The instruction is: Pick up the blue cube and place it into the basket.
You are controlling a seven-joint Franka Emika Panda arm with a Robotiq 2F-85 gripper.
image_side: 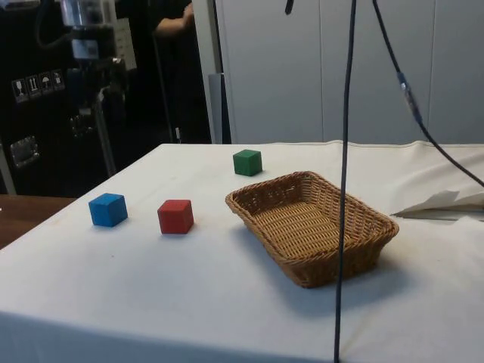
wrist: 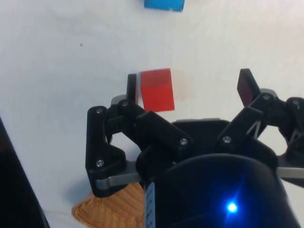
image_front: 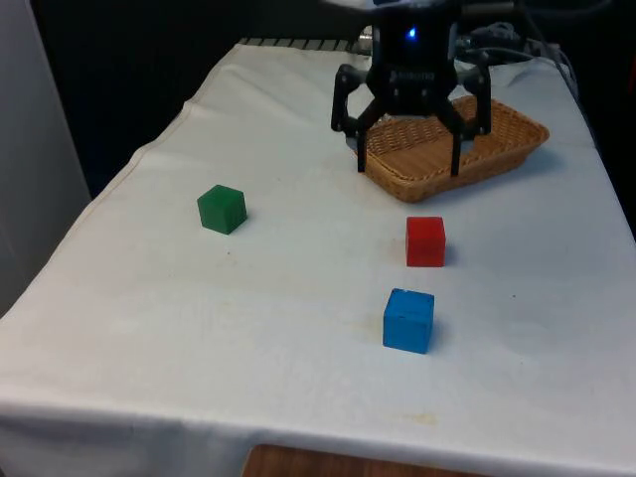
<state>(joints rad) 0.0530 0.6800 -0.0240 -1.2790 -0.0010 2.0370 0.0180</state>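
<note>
Three cubes and one basket are on the white cloth.

Item 1, blue cube [image_front: 408, 320]: task object. It sits flat on the cloth at lower centre-right of the front view, nearest the table's near edge; at centre-left of the side view [image_side: 108, 209]. Nothing touches it. It has no long axis; in the front view its faces lie nearly square to the table edges.

Item 2, red cube [image_front: 425, 241]: near the blue cube but apart from it, lying between the blue cube and the basket in both fixed views. In the wrist view it appears in the gap between the two fingers [wrist: 156, 90], with the blue cube [wrist: 164, 4] beyond it.

Item 3, basket [image_front: 517, 134]: wicker, rectangular, open-topped, nothing inside; upper right of the front view, centre of the side view [image_side: 355, 249].

Item 4, gripper [image_front: 409, 159]: released, fingers spread wide, holding nothing. It hangs above the cloth at upper centre of the front view, before the basket's near rim.

Item 5, green cube [image_front: 222, 210]: well apart at centre-left of the front view, not concerned.

Relation governing the next move: the blue cube lies roughly below the gripper, towards the near table edge. Judgement: the gripper need only descend to the blue cube, clear of the red one, as the red cube is the likeliest thing to be struck.
</note>
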